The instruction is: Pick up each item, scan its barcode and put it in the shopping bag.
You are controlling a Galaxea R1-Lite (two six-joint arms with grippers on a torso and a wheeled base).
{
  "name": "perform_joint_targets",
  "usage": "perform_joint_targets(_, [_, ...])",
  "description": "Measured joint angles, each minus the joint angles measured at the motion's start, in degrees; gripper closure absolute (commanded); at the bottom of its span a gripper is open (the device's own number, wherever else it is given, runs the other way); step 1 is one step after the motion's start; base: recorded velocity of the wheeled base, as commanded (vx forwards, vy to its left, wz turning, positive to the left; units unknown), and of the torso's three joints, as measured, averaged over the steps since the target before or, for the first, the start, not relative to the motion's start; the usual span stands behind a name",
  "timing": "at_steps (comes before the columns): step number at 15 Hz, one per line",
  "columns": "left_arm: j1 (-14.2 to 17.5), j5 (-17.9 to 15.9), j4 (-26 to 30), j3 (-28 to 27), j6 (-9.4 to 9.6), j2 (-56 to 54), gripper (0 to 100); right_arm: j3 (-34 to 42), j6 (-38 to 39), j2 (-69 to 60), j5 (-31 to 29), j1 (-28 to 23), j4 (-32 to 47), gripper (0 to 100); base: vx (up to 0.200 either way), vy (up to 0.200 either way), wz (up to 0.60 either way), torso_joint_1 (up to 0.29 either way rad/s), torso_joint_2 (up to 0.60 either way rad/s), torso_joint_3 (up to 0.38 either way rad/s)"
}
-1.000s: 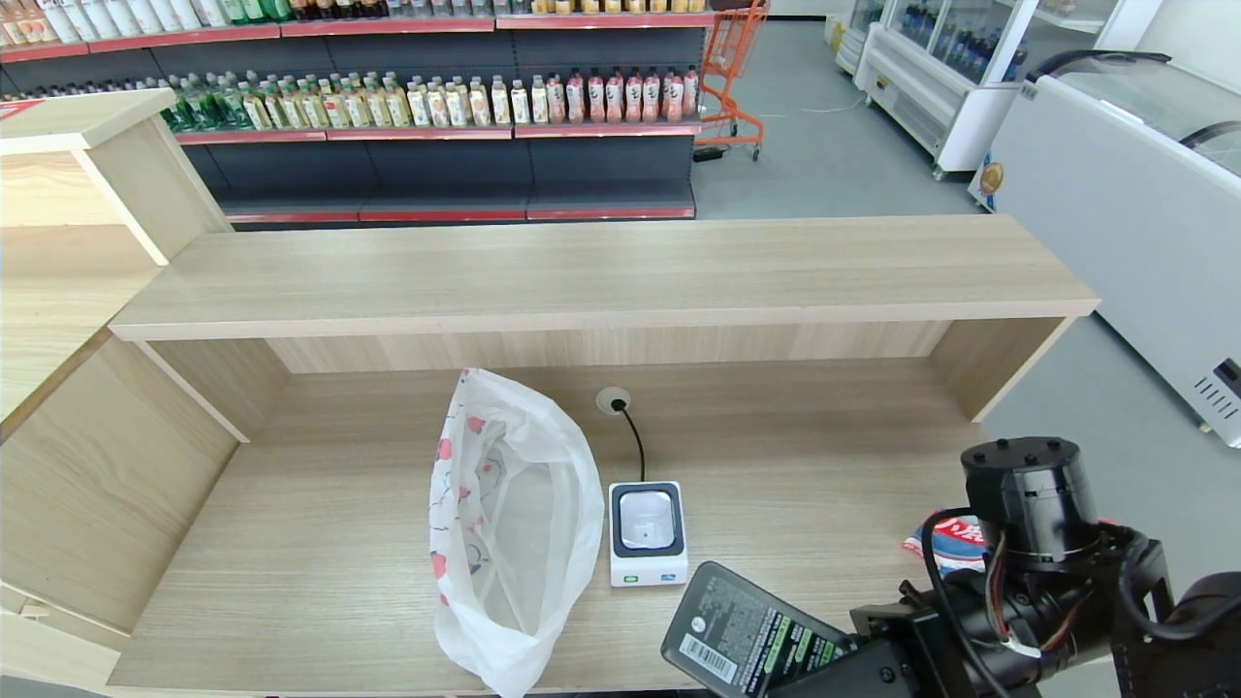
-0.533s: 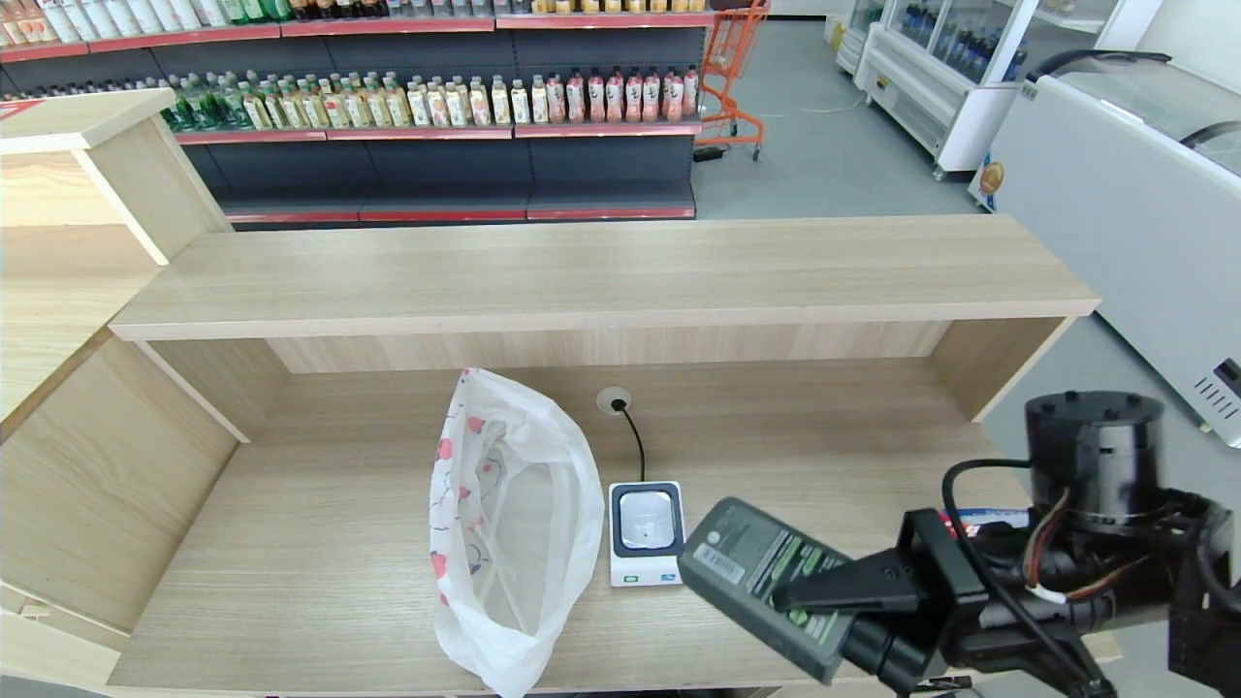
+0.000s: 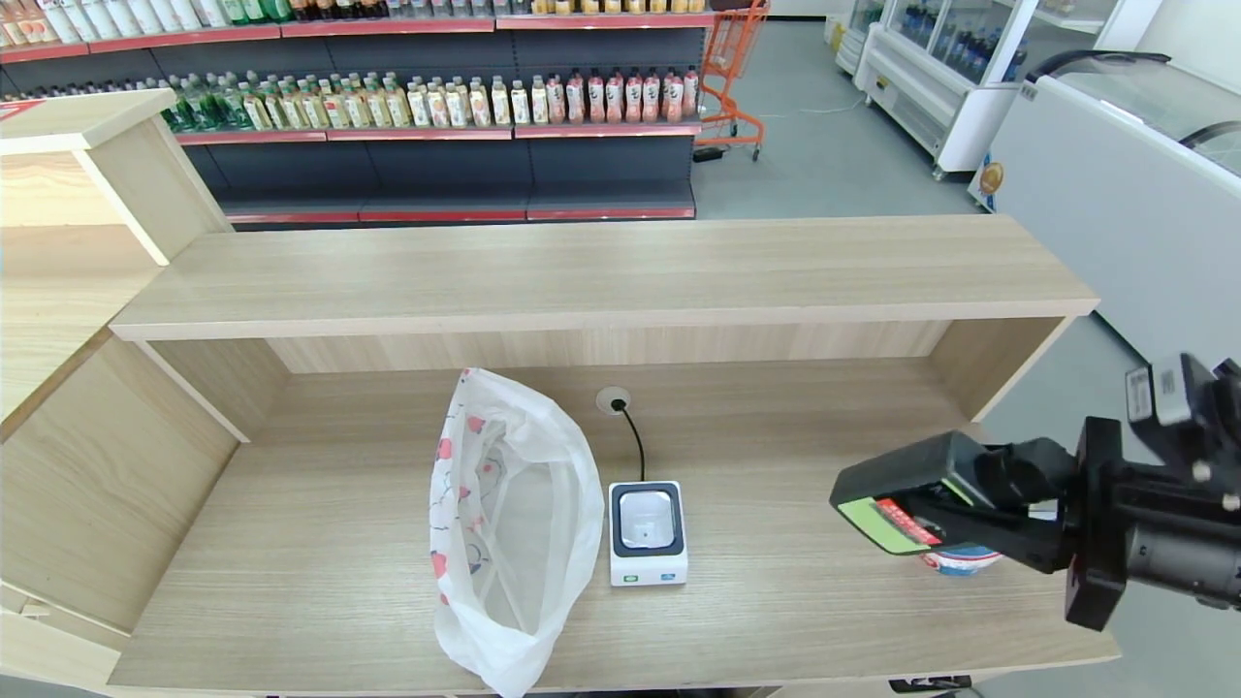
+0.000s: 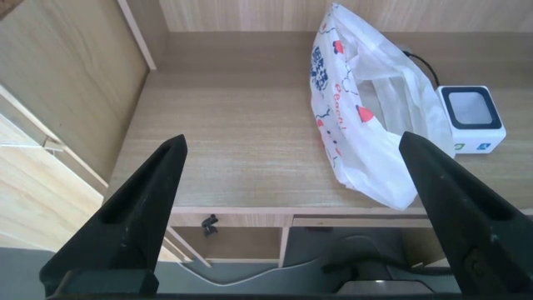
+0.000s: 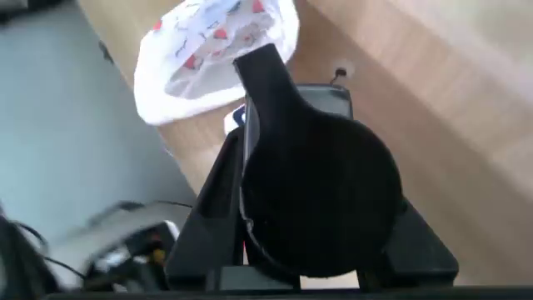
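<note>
1. A wooden checkout counter spans the scene under a raised ledge, with shelves of drinks beyond it.
2. The shopping bag, white with red print, lies left of centre. Its mouth gapes upward and it sits just beside the scanner's left side.
3. The right gripper hangs over the counter's right end with its fingers clamped on a dark packet. The packet is held clear of the surface, well to the right of the scanner, with a green-and-red edge facing left. No barcode is visible on it from here.
4. The left gripper waits at the near left, short of the counter's edge, with its fingers spread wide and nothing between them.
5. The scanner, a small white box with a dark-framed window facing up, stands mid-counter. Its cable runs to a port at the back.
6. A red-and-white packet rests on the counter beneath the raised arm.
7. The step in hand looks like the scan. It is best done by carrying the packet left, turning its coded face flat down over the window, pausing there, and keeping the grip firm.
</note>
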Motion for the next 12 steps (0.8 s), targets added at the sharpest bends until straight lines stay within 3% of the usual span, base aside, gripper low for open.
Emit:
perform_joint_targets(3, [0.0,0.0,0.0,0.0,0.00,0.0,0,0.3,33.3,-1.4,-6.9,0.6,2.3,100,0.000,0.000,0.00,0.000,0.00,0.000])
perform_joint_targets(5, [0.0,0.0,0.0,0.0,0.00,0.0,0,0.5,43.1,-0.2,-8.4,2.2,3.3,100,0.000,0.000,0.00,0.000,0.00,0.000])
perform_joint_targets(12, [0.0,0.0,0.0,0.0,0.04,0.0,0,0.1,45.8,6.5,-8.9,3.7,2.9,100,0.000,0.000,0.00,0.000,0.00,0.000])
